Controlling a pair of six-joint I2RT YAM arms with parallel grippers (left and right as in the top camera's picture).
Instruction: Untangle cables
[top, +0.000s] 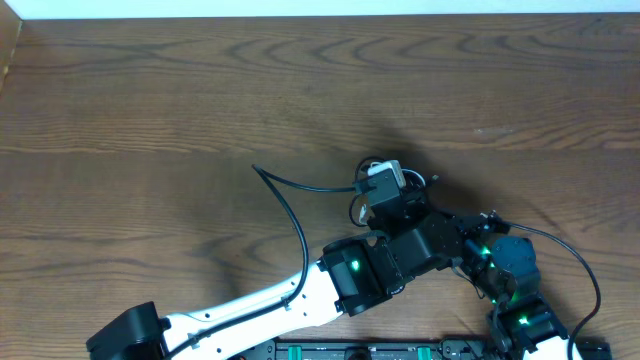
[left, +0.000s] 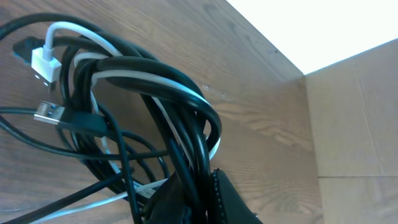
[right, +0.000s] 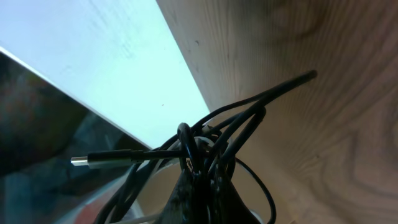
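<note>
The cables are a tangled bunch of black and white cords lifted off the wooden table. In the left wrist view my left gripper is shut on several black strands of the bunch. A white plug and a silver-tipped black plug hang at the left. In the right wrist view my right gripper is shut on black strands of the cables, and a plug sticks out to the left. Overhead, both grippers meet at the bunch.
The white left arm reaches in from the lower left and the black right arm from the lower right. A white strip borders the table's far edge. A wooden side wall stands beyond the table.
</note>
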